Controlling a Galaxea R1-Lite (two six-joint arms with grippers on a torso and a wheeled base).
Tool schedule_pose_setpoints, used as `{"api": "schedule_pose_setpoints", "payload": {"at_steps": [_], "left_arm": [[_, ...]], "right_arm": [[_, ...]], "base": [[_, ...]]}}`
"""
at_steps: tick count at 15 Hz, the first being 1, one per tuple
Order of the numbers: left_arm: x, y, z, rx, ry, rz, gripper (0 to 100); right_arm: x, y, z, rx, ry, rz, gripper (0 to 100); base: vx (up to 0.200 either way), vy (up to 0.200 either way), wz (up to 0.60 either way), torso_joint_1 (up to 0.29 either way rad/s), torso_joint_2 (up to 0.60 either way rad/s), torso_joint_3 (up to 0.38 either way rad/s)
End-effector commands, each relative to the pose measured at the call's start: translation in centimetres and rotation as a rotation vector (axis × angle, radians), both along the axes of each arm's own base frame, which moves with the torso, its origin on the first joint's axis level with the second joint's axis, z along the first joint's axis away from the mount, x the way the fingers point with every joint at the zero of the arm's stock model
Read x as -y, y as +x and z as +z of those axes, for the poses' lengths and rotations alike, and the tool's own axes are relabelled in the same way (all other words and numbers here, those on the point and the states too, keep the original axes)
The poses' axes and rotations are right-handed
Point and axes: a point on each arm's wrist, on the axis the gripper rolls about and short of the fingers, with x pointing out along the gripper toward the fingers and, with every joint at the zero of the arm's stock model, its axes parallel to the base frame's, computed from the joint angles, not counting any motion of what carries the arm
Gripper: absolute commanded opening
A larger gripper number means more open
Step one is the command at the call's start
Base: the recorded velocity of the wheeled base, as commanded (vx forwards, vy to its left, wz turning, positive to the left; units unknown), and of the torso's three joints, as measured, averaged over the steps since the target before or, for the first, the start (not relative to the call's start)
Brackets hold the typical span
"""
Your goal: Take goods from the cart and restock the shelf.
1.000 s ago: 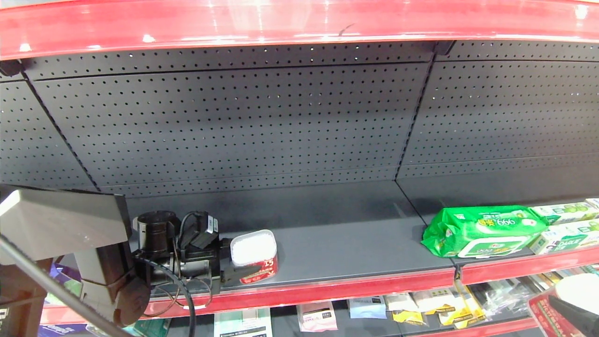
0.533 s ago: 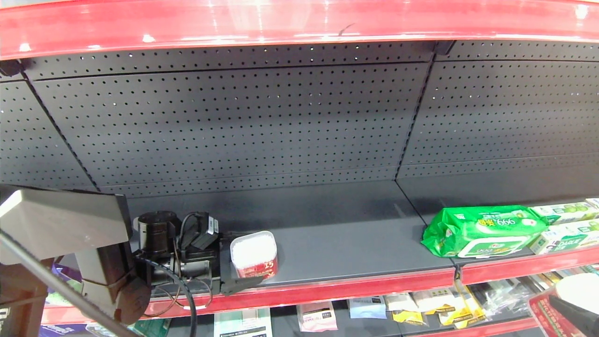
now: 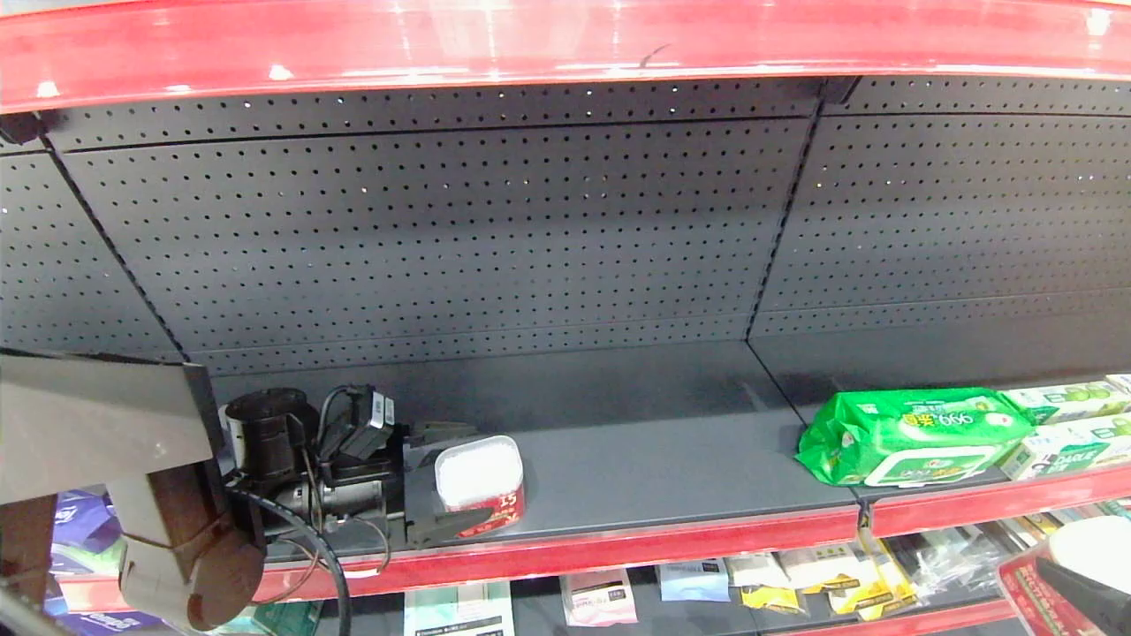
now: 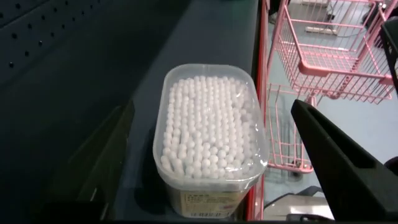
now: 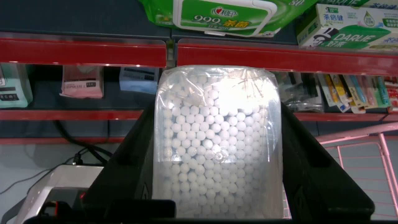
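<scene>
A clear tub of cotton swabs (image 3: 481, 480) with a red label stands on the dark shelf (image 3: 654, 468) near its red front edge. My left gripper (image 3: 444, 479) is open, its fingers on either side of the tub, apart from it. The left wrist view looks down on the tub (image 4: 208, 140) between the two dark fingers (image 4: 339, 165). My right gripper (image 5: 214, 186) is shut on a second cotton swab tub (image 5: 214, 137), held low at the right below the shelf (image 3: 1074, 552).
A green wet-wipe pack (image 3: 910, 435) and green-white boxes (image 3: 1065, 428) lie on the shelf's right part. The shelf between is bare. A lower shelf (image 3: 795, 574) holds small packets. A pink cart (image 4: 329, 43) stands beside the shelf.
The left gripper let go of the tub, which now rests on the shelf, and the left arm drew back slightly to the left. The right gripper has kept still.
</scene>
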Motion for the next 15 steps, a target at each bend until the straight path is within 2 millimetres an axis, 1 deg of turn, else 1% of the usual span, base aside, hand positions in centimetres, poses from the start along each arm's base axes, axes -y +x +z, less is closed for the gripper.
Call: {"api": "schedule_pose_setpoints", "payload": {"at_steps": [1,4,5,6,7,10,13,15], "left_arm": [[0.0,-0.2,1.4,0.033,-0.015,0.003,100],[0.1,0.0,2.5,0.063,-0.027,0.015,100],[0.2,0.2,3.4,0.064,-0.038,0.061,100],[0.6,0.3,3.7,0.060,-0.045,0.082,100],[1.5,0.5,4.7,0.057,-0.067,0.158,100],[2.7,0.3,6.4,0.067,-0.107,0.232,100],[3.6,1.4,8.5,0.119,-0.183,0.516,100],[3.3,1.7,9.9,0.161,-0.214,0.686,100]], "right_arm": [[0.0,0.0,0.0,0.000,-0.001,0.000,0],[0.0,-0.1,0.0,0.003,0.000,0.001,0],[0.0,-0.2,0.0,0.006,-0.001,0.000,0],[0.0,-0.2,0.0,0.006,-0.001,0.000,0],[0.0,-0.2,0.0,0.010,0.000,0.001,0],[0.0,-0.3,0.2,0.022,-0.001,0.000,0],[0.0,-1.0,0.0,0.043,-0.001,0.000,0],[0.0,-1.2,0.1,0.060,-0.002,0.000,0]], "base": [[0.000,0.000,0.00,0.000,0.00,0.000],[0.000,0.000,0.00,0.000,0.00,0.000],[0.000,0.000,0.00,0.000,0.00,0.000],[0.000,0.000,0.00,0.000,0.00,0.000],[0.000,0.000,0.00,0.000,0.00,0.000],[0.000,0.000,0.00,0.000,0.00,0.000],[0.000,0.000,0.00,0.000,0.00,0.000],[0.000,0.000,0.00,0.000,0.00,0.000]]}}
